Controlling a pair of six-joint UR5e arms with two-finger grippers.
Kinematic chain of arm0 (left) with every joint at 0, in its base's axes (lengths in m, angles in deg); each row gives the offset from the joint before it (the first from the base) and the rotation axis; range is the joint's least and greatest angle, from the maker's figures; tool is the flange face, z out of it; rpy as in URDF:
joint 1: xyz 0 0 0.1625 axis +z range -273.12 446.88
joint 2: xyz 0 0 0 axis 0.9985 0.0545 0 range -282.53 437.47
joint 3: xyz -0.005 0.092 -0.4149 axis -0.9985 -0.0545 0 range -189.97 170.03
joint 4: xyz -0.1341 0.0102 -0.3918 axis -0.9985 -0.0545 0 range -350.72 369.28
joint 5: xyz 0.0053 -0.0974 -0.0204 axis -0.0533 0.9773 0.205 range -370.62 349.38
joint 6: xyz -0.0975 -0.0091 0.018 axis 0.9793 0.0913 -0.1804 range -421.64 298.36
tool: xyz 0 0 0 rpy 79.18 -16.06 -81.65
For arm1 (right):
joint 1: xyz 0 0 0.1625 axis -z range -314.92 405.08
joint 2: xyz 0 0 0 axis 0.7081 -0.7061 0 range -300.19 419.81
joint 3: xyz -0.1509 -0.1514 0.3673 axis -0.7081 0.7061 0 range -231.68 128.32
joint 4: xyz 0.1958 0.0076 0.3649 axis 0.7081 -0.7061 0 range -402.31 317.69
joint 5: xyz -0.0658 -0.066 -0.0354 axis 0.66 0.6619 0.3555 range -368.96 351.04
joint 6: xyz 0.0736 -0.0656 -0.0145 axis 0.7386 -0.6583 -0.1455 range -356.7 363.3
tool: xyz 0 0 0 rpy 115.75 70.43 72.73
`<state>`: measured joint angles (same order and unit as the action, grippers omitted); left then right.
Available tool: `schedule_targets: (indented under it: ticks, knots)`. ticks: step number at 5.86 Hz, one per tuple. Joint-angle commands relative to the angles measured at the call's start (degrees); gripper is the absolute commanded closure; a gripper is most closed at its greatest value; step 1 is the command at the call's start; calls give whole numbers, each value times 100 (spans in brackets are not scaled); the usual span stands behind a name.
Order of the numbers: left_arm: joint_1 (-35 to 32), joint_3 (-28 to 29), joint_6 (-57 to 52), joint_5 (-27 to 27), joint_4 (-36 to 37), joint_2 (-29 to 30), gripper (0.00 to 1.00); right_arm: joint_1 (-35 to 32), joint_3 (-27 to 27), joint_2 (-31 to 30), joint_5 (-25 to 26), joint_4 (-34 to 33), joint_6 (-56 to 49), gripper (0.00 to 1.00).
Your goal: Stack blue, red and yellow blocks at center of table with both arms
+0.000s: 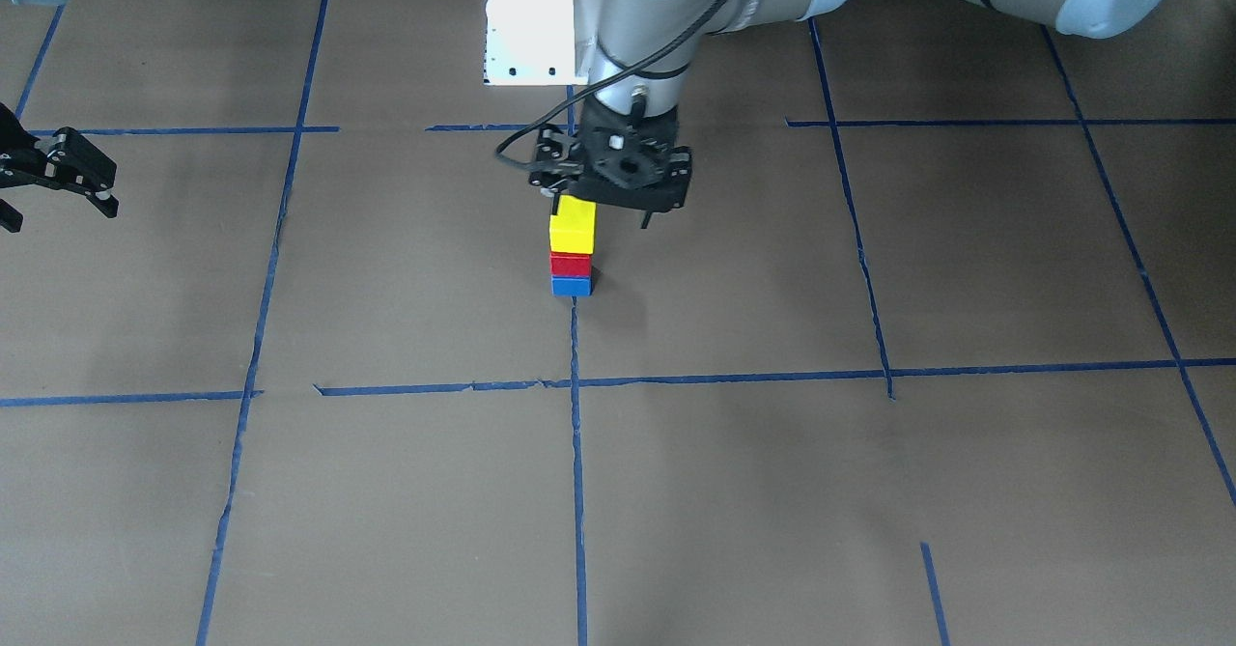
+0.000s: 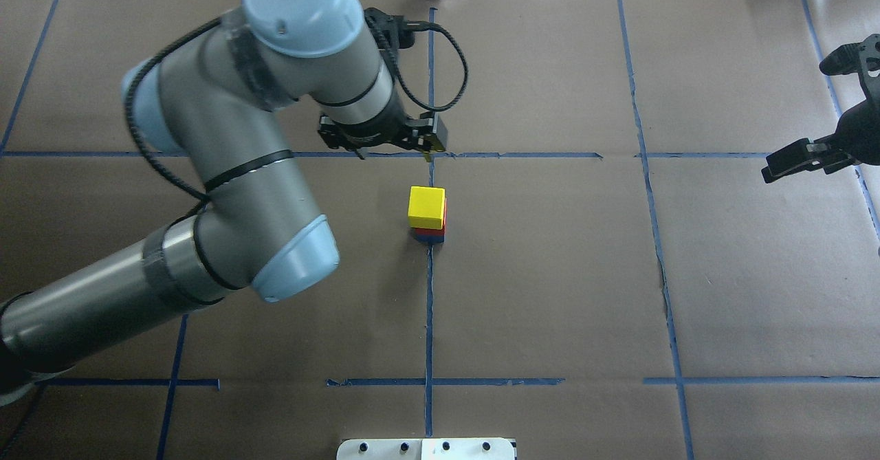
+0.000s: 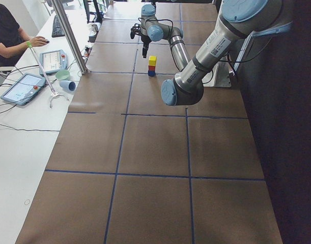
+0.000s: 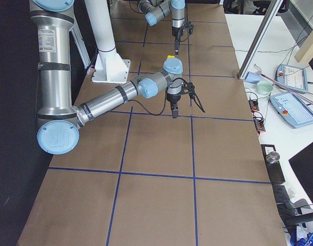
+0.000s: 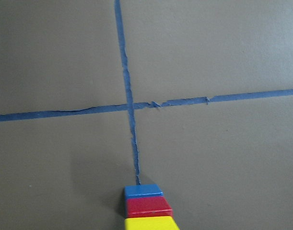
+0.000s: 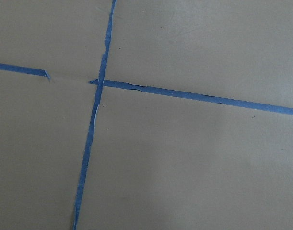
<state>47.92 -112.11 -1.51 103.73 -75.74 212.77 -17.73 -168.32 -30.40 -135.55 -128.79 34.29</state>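
Since the three blocks stood one upon another, the step in hand looked to be the very last: getting the left gripper (image 2: 395, 145) clear of a finished stack. The blue block (image 1: 571, 286) lay at the bottom on the table (image 1: 772, 491), the red block (image 1: 570, 265) on it, and the yellow block (image 1: 572, 224) on top. All three were touching and upright, their faces close to flush; any small offset was too slight to judge. They were plain glossy cubes of equal size, tiny against the taped squares. The stack sat at the center of table (image 2: 457, 236), right on the middle tape line (image 1: 576, 453) that ran from the white pedestal base (image 2: 426, 449) at the near edge. The left gripper hung above the stack and just to its far side, fingers spread, with nothing between them and no visible contact with the yellow block. The right gripper (image 1: 58, 192) hovered well apart, out toward the table's right end, its fingers likewise spread and empty. By my reckoning the next move called for a sideways retreat, kept well above the stack, since a brush against the top cube could topple so narrow a column.
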Motion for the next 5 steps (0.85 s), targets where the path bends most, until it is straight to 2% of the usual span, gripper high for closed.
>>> schedule_targets:
  ticks: [1, 2, 4, 5]
  knots:
    - [-618, -1364, -1222, 366, 11, -1655, 0, -535, 306, -6, -538, 0, -615, 0]
    - [-1126, -1535, -2223, 734, -59, -2491, 0, -991, 570, -15, -699, -18, -1299, 0]
    - [-2382, -1424, -4769, 1219, -60, -3899, 0, -2072, 1280, -163, -1156, -79, -2914, 0]
    - [-3215, -918, -5695, 1369, -33, -4219, 0, -2477, 1728, -190, -1166, -88, -3741, 0]
